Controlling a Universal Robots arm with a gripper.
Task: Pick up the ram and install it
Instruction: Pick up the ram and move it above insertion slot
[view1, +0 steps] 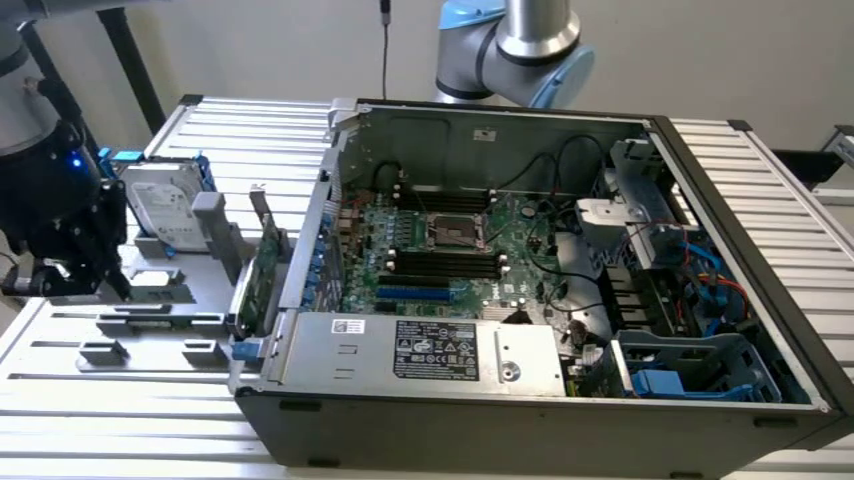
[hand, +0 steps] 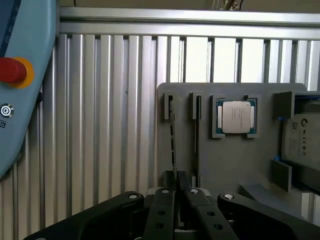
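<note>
At 9 o'clock from the computer case (view1: 747, 200), exterior view: my pincer (view1: 80, 283), low over the grey fixture plate (view1: 160, 300) on the ribbed table (view1: 134, 420). The loose parts are racked there, apart from the machine.
Pincer state: fingers (hand: 162, 215) close together astride the middle of the ram (hand: 172, 140). I judge them clamped on its broad faces, so the stick is held on edge.
Ram, location: held on edge in my pincer above the fixture plate, seen edge-on from my wrist. By my reading it is already lifted clear.
Ram, reason for pose: was racked upright so its flat sides were open to a pinch.
Neighbouring slot (hand: 197, 135): just beside the ram's; whether it is filled I cannot tell.
Processor (hand: 236, 117): flat in its own square pocket, next along the plate.
Hard drive (view1: 167, 205): at 1 o'clock from my pincer, propped on the same plate.
Expansion card (view1: 271, 265): upright between plate and case, at 3 o'clock from my pincer. Not the item wanted.
Destination: black memory slots (view1: 441, 263) on the motherboard (view1: 534, 235), mid-case, well apart from my pincer.
</note>
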